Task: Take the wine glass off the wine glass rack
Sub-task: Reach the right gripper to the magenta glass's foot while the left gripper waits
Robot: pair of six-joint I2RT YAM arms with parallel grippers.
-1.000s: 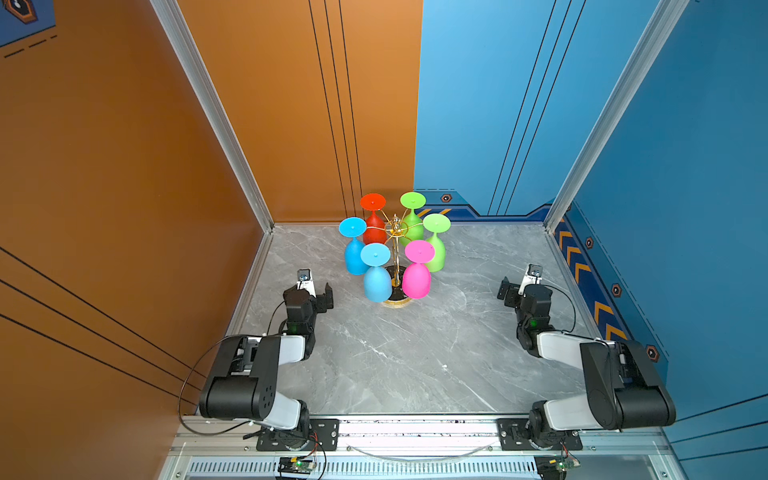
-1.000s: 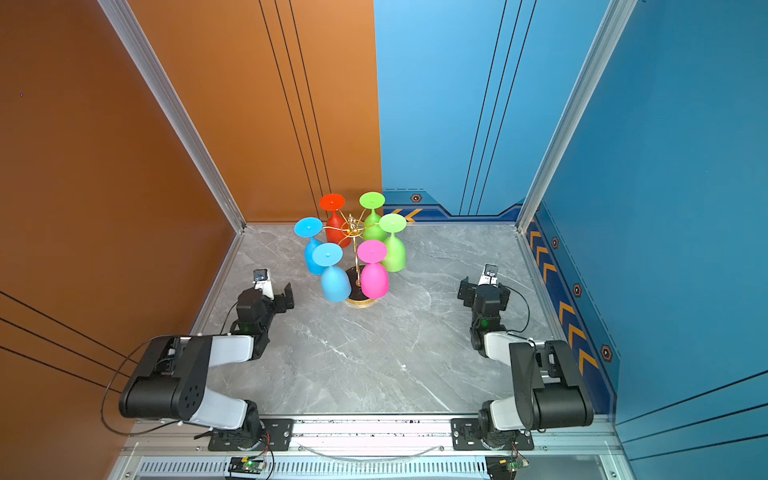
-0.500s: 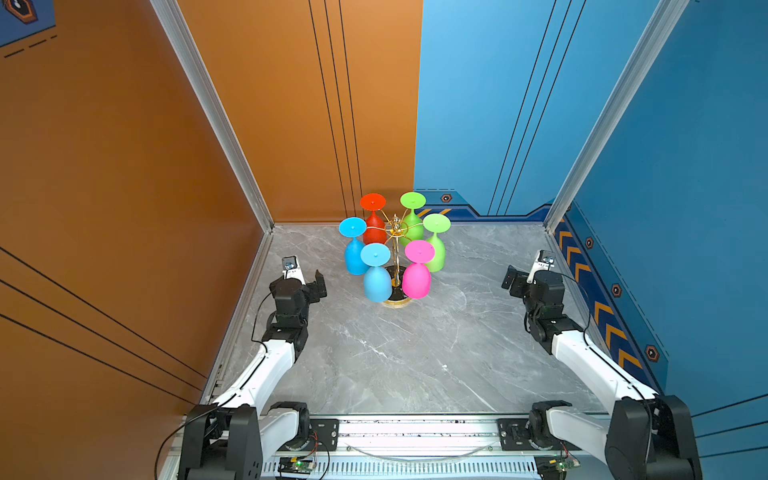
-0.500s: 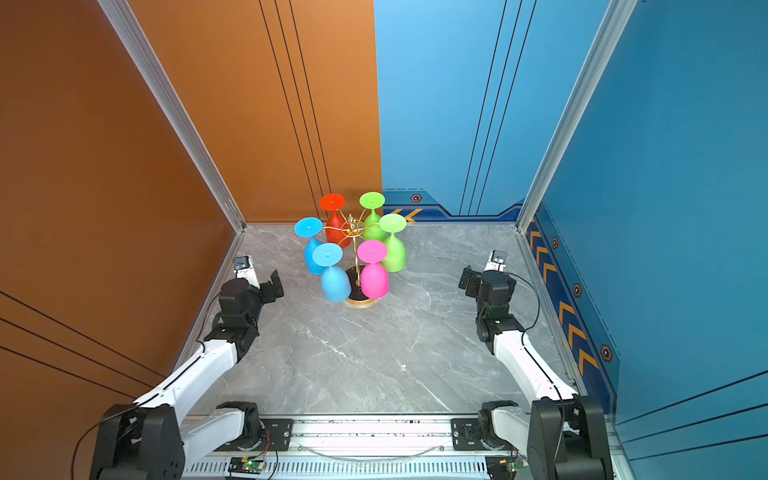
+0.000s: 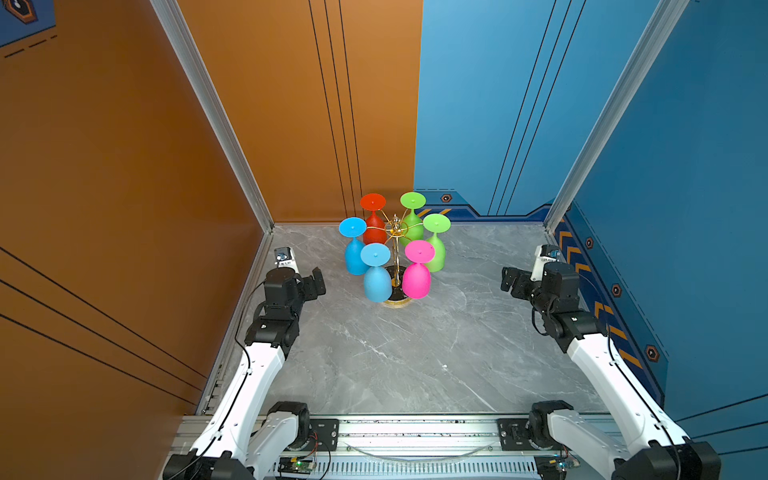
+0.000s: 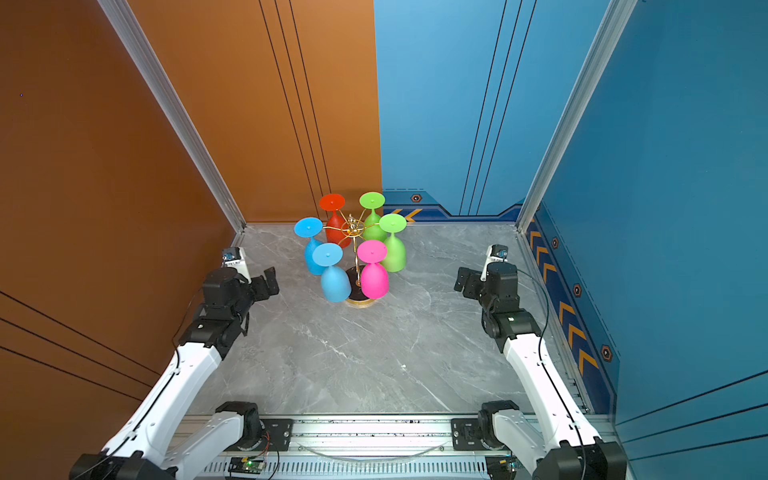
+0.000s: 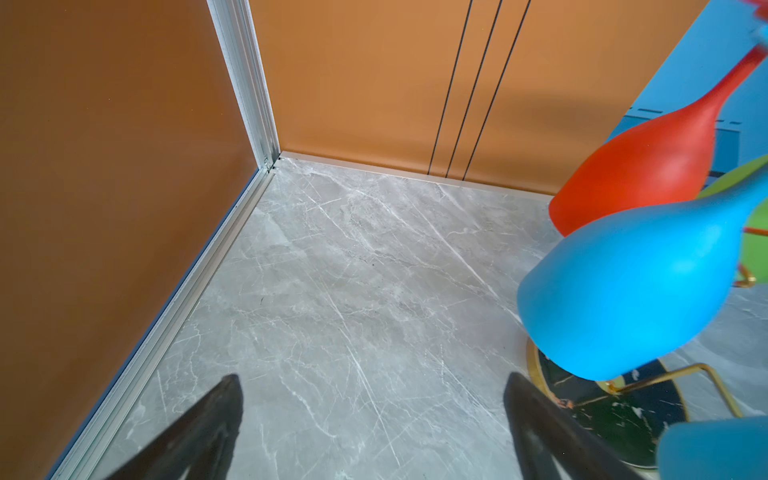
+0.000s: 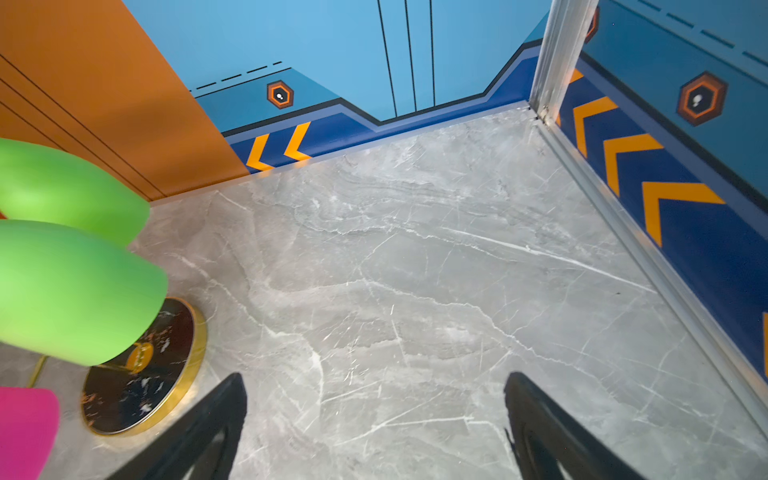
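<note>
1. Wine glass rack [image 5: 395, 227] stands upright at the back middle of the marble table [image 5: 395, 353] in both top views, with six coloured wine glasses [image 5: 417, 278] hanging bowl-down from it. The left gripper [image 5: 315, 282] and right gripper [image 5: 510, 283] flank it, both apart from it.
2. Left wrist view: fingers [image 7: 212, 419] spread wide, holding nothing; a blue wine glass [image 7: 623, 291] hangs near.
3. Right wrist view: fingers [image 8: 208, 424] wide apart, empty; the rack's base [image 8: 187, 357] lies just beside one finger.

Robot lab cell: orange wall [image 5: 124, 166], blue wall [image 5: 685, 166], aluminium rail [image 5: 415, 428], marble tabletop [image 5: 395, 353].
</note>
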